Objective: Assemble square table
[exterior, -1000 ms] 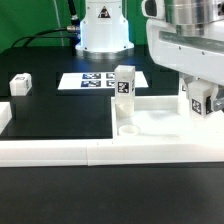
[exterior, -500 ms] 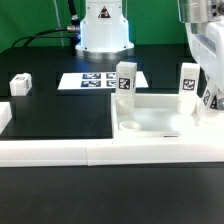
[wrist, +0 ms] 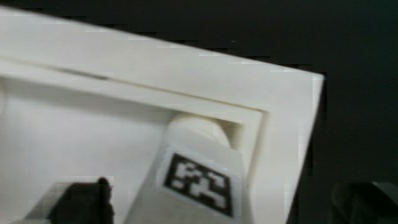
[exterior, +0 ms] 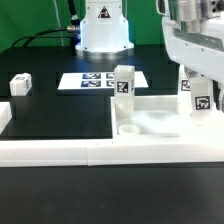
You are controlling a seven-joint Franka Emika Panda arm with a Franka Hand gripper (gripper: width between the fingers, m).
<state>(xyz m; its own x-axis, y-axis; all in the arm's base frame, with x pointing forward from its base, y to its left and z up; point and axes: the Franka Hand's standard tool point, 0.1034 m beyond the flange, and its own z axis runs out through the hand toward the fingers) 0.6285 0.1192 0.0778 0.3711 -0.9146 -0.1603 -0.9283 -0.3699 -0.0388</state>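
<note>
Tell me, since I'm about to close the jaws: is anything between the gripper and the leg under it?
Nothing visible is. The gripper has its jaws open on either side of the upright leg on the tabletop; two other upright legs stand apart.

No legible words or numbers. Only coded black-and-white tags, on the upright legs, small block (exterior: 19, 84) and marker board (exterior: 98, 80).

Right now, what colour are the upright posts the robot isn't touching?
White posts, black-and-white square tag on each; exterior view shows them best.
</note>
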